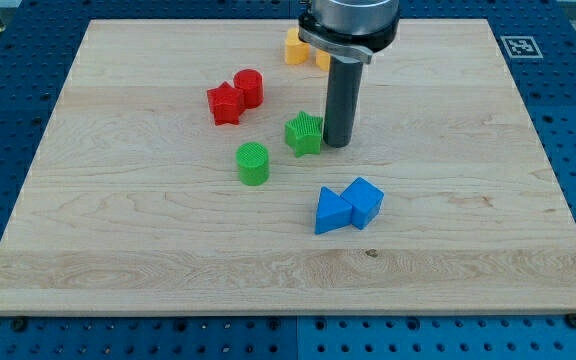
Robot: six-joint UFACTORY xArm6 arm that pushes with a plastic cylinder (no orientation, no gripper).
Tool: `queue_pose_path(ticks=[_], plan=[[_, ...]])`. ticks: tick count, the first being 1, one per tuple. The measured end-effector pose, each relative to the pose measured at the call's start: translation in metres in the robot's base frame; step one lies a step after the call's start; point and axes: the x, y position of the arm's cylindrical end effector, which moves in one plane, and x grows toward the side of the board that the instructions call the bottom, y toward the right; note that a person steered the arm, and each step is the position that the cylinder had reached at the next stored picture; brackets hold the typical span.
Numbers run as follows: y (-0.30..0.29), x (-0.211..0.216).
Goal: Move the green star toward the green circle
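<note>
The green star (304,133) lies near the board's middle. The green circle (253,163) stands just to its lower left, a small gap between them. My tip (337,143) is at the star's right side, touching or almost touching it. The dark rod rises from there to the arm at the view's top.
A red star (225,103) and a red circle (249,87) sit together at the upper left of the green blocks. A blue triangle (332,211) and a blue cube (364,201) lie below. Yellow blocks (295,47) show at the top, partly hidden by the arm. The wooden board (118,230) carries everything.
</note>
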Motion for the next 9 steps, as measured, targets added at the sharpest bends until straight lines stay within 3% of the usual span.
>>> queue_pose_path(ticks=[3,7,9], plan=[[0.013,-0.037],[-0.051,-0.008],[-0.045,-0.011]])
